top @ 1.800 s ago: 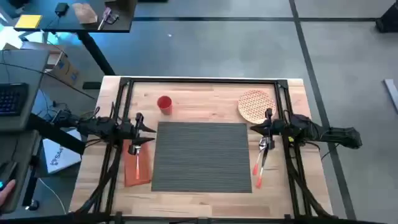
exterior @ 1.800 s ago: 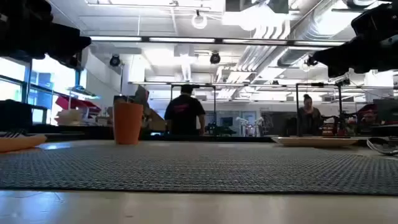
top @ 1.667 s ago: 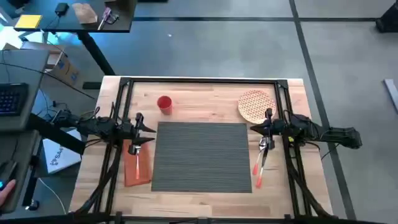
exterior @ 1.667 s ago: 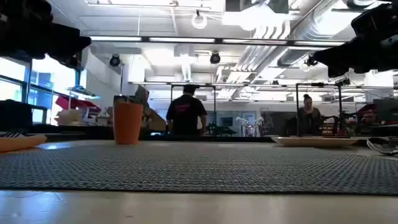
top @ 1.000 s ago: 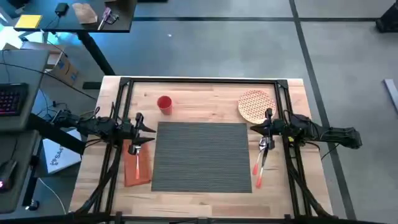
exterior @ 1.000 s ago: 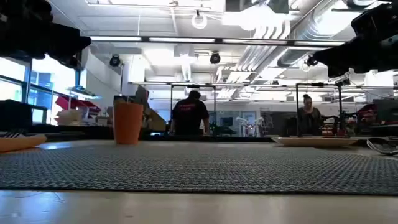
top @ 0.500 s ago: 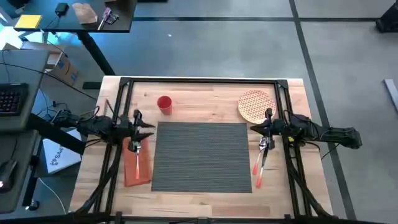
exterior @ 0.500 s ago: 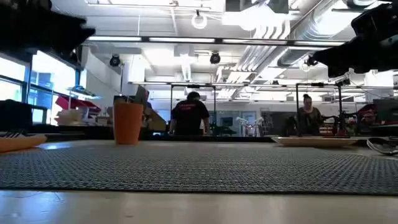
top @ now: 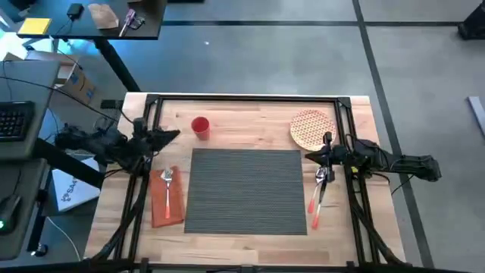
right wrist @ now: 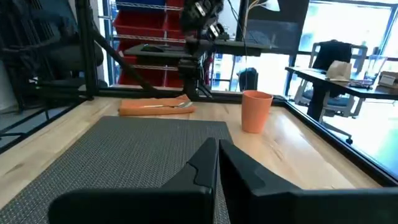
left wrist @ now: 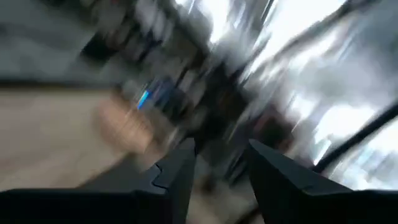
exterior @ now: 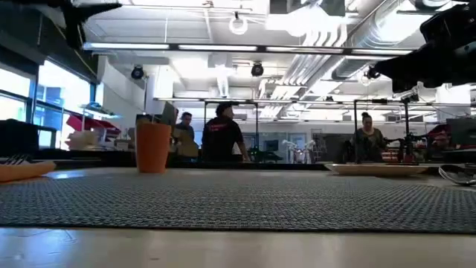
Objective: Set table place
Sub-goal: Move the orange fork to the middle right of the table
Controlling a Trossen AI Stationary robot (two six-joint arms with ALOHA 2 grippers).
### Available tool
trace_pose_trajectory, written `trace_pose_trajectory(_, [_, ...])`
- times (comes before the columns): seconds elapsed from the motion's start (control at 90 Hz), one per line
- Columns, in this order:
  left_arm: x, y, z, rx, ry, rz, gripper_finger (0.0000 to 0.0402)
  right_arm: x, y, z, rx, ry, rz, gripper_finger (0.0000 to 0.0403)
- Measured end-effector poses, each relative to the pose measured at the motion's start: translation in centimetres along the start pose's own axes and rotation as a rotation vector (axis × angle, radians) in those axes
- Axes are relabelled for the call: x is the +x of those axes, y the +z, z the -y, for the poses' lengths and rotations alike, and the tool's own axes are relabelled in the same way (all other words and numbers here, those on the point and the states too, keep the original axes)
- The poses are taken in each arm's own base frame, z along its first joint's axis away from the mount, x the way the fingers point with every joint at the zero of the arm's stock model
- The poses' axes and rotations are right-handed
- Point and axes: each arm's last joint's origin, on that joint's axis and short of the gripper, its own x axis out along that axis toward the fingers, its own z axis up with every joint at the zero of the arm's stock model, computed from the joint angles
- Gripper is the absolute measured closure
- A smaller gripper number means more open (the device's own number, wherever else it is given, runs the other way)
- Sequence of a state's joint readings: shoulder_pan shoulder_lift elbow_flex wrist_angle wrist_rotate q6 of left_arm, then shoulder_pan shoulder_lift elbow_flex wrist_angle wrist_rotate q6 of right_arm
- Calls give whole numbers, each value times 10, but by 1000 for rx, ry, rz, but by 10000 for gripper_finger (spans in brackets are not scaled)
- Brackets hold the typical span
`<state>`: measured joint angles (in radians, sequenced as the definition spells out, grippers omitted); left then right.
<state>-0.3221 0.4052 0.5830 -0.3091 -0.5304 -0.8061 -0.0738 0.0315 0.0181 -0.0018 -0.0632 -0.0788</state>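
Note:
The dark grey ribbed placemat (top: 246, 189) lies flat in the middle of the wooden table (top: 258, 114). A round patterned plate (top: 311, 129) rests at its far right corner and a red cup (top: 200, 127) stands at the far left. A fork (top: 167, 184) lies on the rust-orange napkin (top: 167, 201) left of the mat. Two orange-handled utensils (top: 317, 199) lie on the table along the mat's right edge. My left gripper (top: 171, 135) hangs open in the air beyond the napkin's far end. My right gripper (top: 312, 157) is shut and empty at the mat's far right corner.
A black metal frame (top: 242, 98) runs along the table's edges. In the low view the cup (exterior: 153, 147) and the plate (exterior: 379, 169) stand beyond the mat's far edge. People stand in the room behind the table.
My left gripper has risen and swung from above the napkin toward the table's far left, staying open. The fork and the napkin now lie uncovered where they were. My right arm has kept still.

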Motion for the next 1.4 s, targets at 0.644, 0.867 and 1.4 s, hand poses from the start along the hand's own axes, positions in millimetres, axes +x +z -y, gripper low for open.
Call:
trace_pose_trajectory(0.644, [45,-123,-36,-427,1049,-1097,273,0,0,0,0,0,0,402])
trace_pose_trajectory(0.867, [41,-140,-64,-555,1134,-997,274,0,0,0,0,0,-1,402])
trace_pose_trajectory(1.4, [40,-137,-67,-514,1167,-962,395,0,0,0,0,0,-1,402])
